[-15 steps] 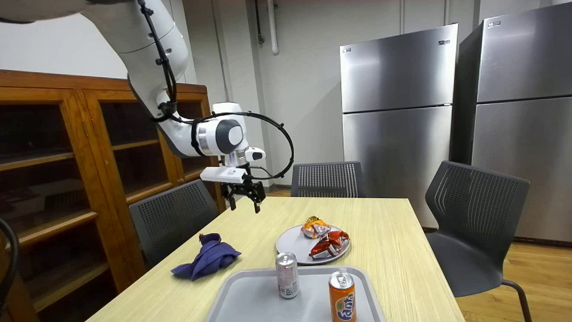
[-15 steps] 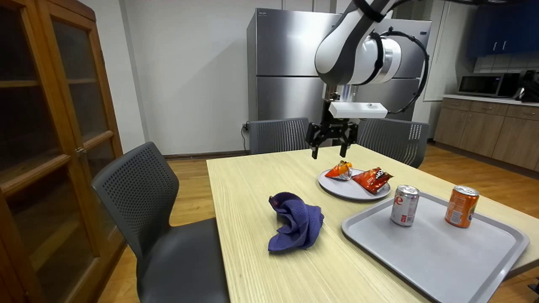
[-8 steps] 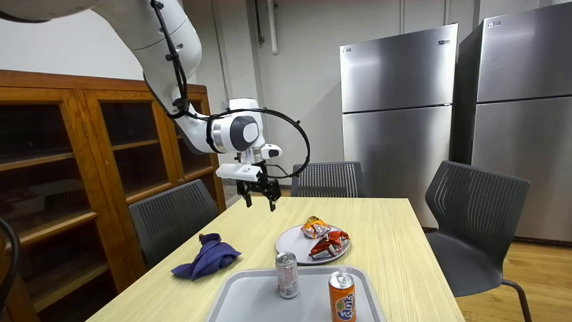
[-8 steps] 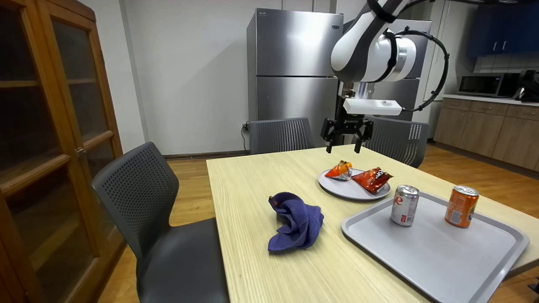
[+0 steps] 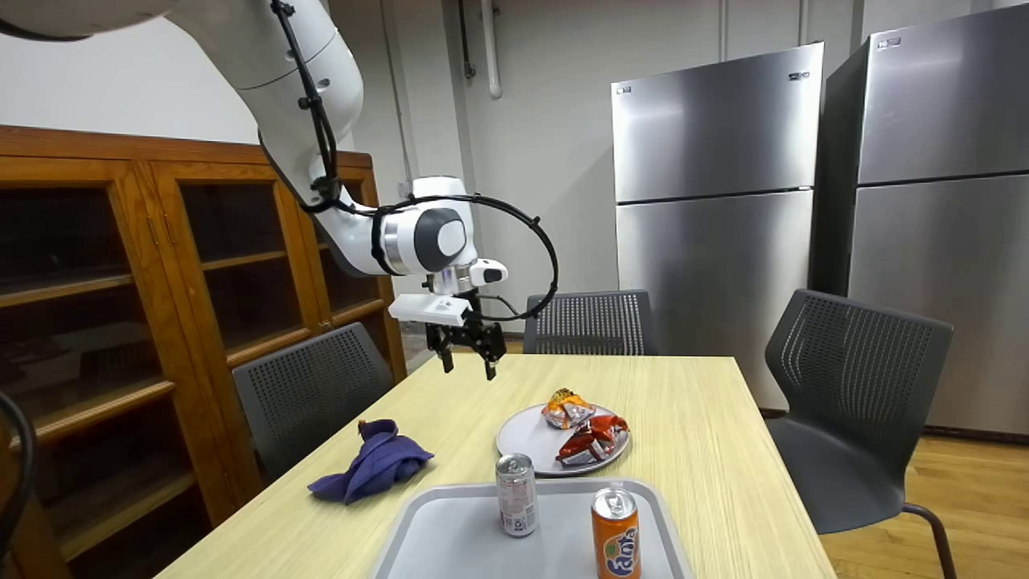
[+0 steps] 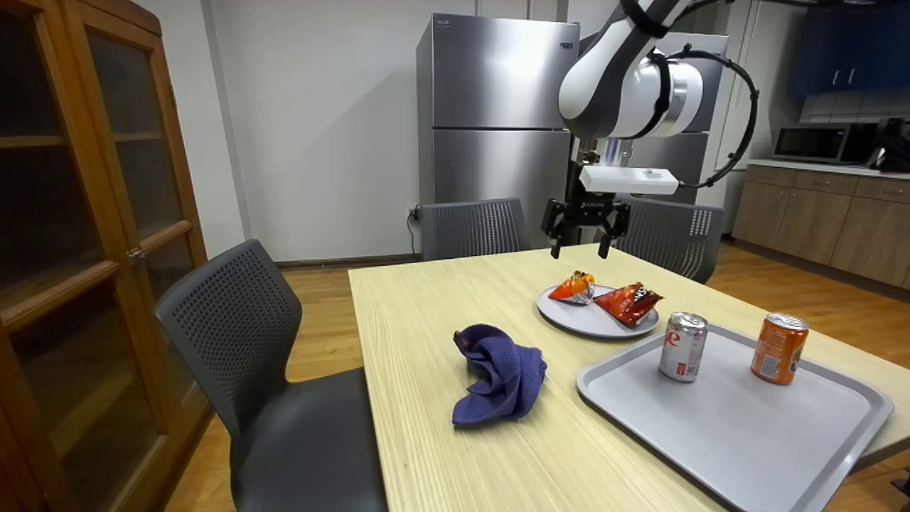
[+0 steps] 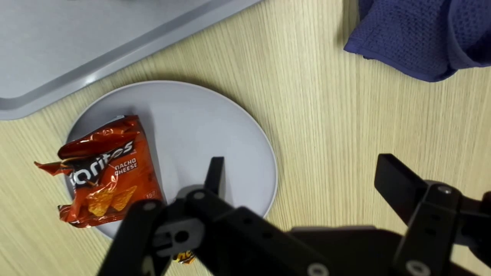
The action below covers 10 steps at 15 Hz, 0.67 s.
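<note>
Red Doritos bag (image 7: 119,172) and orange bag (image 6: 573,286) on grey plate (image 7: 215,126); I see my gripper (image 6: 579,252) above the table (image 6: 426,306) near them, jaws wide apart.

The Doritos bag (image 7: 115,172) looks glossy, the plate (image 7: 211,126) smoothly matt.

Compared with a second ago, the gripper (image 6: 579,254) has shifted rightward in both exterior views, the arm (image 6: 601,89) and looped cable (image 5: 554,265) along with it
</note>
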Each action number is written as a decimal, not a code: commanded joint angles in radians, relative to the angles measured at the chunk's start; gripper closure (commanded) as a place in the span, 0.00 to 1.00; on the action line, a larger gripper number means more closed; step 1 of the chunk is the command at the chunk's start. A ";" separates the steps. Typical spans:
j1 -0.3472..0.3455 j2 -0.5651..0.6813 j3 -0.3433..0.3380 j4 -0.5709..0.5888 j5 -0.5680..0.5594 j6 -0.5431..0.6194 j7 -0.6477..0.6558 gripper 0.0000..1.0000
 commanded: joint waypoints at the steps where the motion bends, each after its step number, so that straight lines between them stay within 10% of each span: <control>1: 0.007 0.017 -0.015 0.019 -0.008 0.012 0.013 0.00; 10: -0.009 0.189 -0.072 0.215 -0.004 0.077 0.035 0.00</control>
